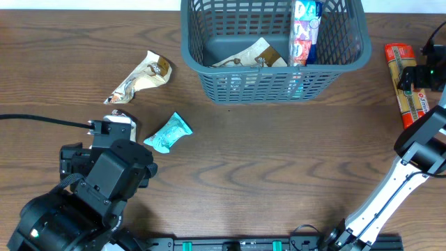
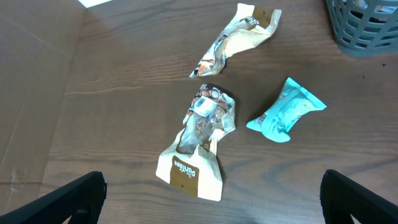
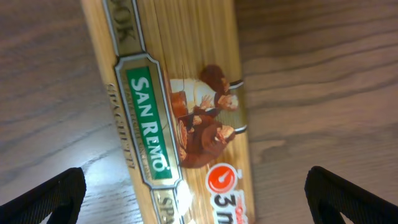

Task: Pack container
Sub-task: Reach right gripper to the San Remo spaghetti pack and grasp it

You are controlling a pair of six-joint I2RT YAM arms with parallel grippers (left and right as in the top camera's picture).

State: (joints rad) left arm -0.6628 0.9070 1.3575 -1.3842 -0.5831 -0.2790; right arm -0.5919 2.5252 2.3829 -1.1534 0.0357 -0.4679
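Observation:
The dark grey-blue slotted container (image 1: pixel 275 78) stands at the table's far middle and holds a tan packet (image 1: pixel 251 56) and an upright red-white packet (image 1: pixel 304 31). Its corner shows in the left wrist view (image 2: pixel 364 31). My left gripper (image 2: pixel 208 199) is open above a brown-white snack packet (image 2: pixel 199 146), with a teal packet (image 2: pixel 285 112) and a cream packet (image 2: pixel 239 37) beyond. In the overhead view the teal packet (image 1: pixel 168 133) and cream packet (image 1: pixel 141 77) lie left of the container. My right gripper (image 3: pixel 196 196) is open over a San Remo spaghetti pack (image 3: pixel 174 106), at the far right (image 1: pixel 404 80).
The left arm's black body (image 1: pixel 83 195) fills the near left corner. The right arm (image 1: pixel 390 188) rises from the near right edge. A black cable (image 1: pixel 42 121) runs in from the left. A rail (image 1: pixel 265 244) lines the front edge.

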